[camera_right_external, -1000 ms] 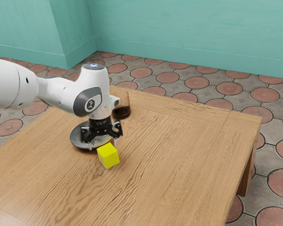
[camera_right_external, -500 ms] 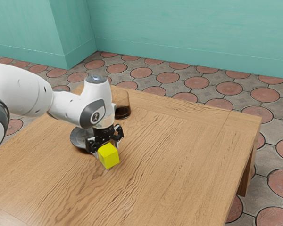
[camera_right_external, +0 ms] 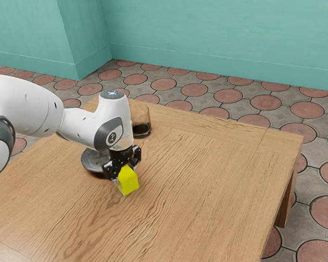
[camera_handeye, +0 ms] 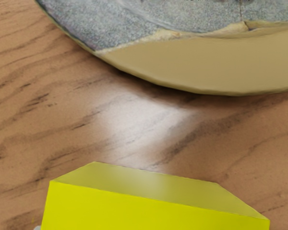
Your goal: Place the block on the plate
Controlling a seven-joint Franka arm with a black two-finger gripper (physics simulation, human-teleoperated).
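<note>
Some wooden tabletop (camera_right_external: 208,191) parts the round grey-tan plate (camera_handeye: 197,67)'s edge from the yellow cube (camera_right_external: 129,183) at the black gripper (camera_right_external: 126,177), its grip unclear.

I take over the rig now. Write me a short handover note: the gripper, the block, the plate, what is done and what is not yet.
Gripper: down at the block; I cannot tell whether it has a grip on it.
Block: yellow, off the plate, beside it.
Plate: on the table, a short way from the block.
Done: the hand is at the block.
Left: make sure of the grip, lift, carry over the plate, set down, let go.
Care: a brown glass stands near the plate.
</note>
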